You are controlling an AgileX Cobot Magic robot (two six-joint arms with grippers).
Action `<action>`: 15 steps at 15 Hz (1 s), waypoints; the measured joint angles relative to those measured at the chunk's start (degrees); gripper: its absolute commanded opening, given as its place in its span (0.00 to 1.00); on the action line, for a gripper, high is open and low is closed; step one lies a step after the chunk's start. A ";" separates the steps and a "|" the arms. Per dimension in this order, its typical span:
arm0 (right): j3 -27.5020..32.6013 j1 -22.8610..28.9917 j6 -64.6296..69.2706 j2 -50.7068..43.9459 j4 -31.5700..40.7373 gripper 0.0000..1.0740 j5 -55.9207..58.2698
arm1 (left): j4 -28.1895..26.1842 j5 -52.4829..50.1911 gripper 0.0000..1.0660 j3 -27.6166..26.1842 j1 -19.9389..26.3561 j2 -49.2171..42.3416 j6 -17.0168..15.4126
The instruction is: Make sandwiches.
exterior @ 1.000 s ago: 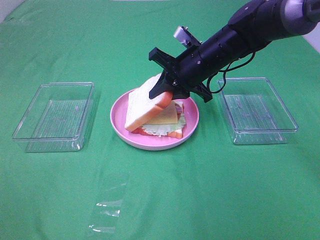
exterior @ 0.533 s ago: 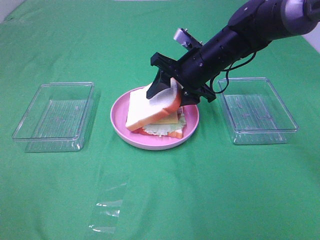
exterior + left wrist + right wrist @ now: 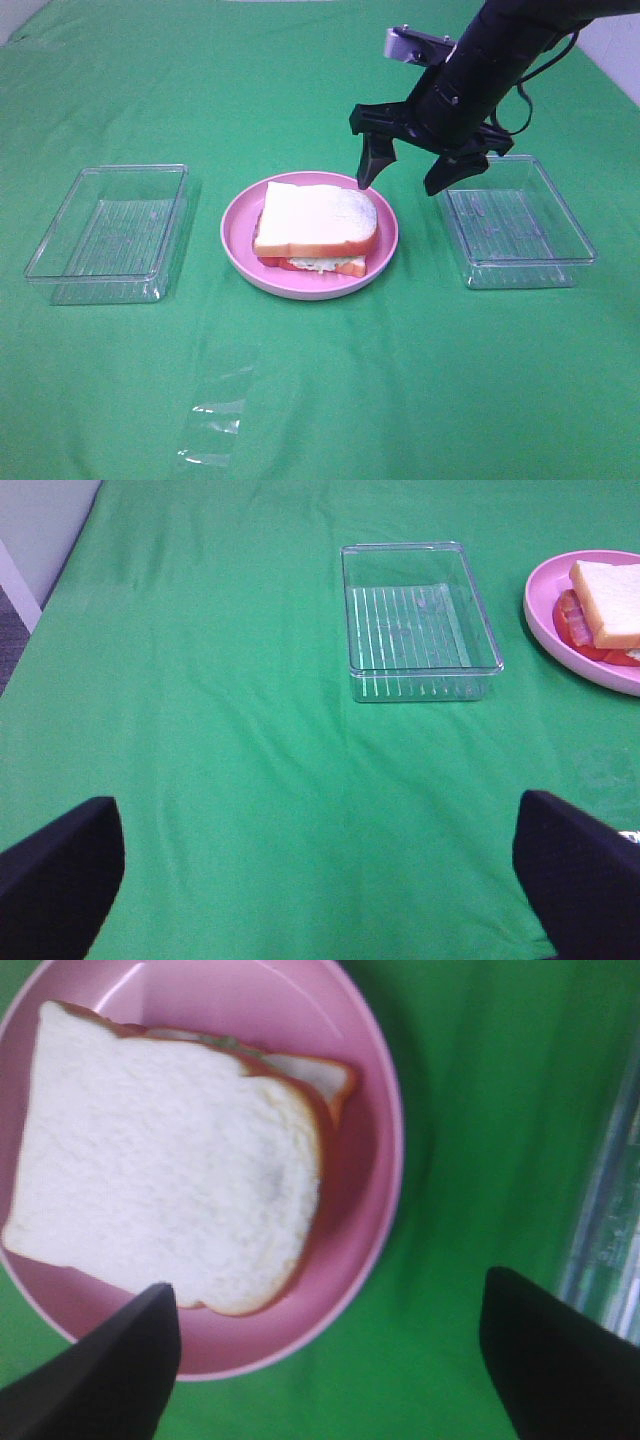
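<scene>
The sandwich [image 3: 315, 230] lies flat on the round pink plate [image 3: 238, 245]: a white bread slice with orange-brown crust on top, pale green lettuce and red at its front edge. My right gripper [image 3: 405, 172] is open and empty, above and just behind the plate's right rim, apart from the bread. The right wrist view shows the plate's rim and green cloth between my spread fingers [image 3: 105, 1380]. My left gripper [image 3: 320, 880] is open over bare cloth, out of the exterior high view; its wrist view shows the sandwich [image 3: 605, 615] at the far edge.
A clear plastic tray [image 3: 112, 232] stands left of the plate and another [image 3: 512, 220] right of it, just under my right arm. A crumpled clear film [image 3: 215, 410] lies on the green cloth near the front. The left tray also shows in the left wrist view [image 3: 418, 620].
My right gripper let go of the top bread slice, which now lies flat on the stack. The gripper opened and rose up and to the right.
</scene>
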 measured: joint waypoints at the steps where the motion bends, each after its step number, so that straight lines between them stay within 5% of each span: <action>1: 0.00 0.00 0.46 -0.57 -2.23 0.74 0.69 | 0.00 0.00 0.92 0.00 0.00 0.00 0.00; 9: -2.46 -14.84 1.60 -1.66 -8.08 0.74 11.06 | 0.00 0.00 0.92 0.00 0.00 0.00 0.00; 13: -1.89 -17.25 1.60 -2.46 -9.45 0.73 15.53 | 0.00 0.00 0.92 0.00 0.00 0.00 0.00; 15: 3.90 -17.25 1.60 -7.16 -9.45 0.73 15.58 | 0.00 0.00 0.92 0.00 0.00 0.00 0.00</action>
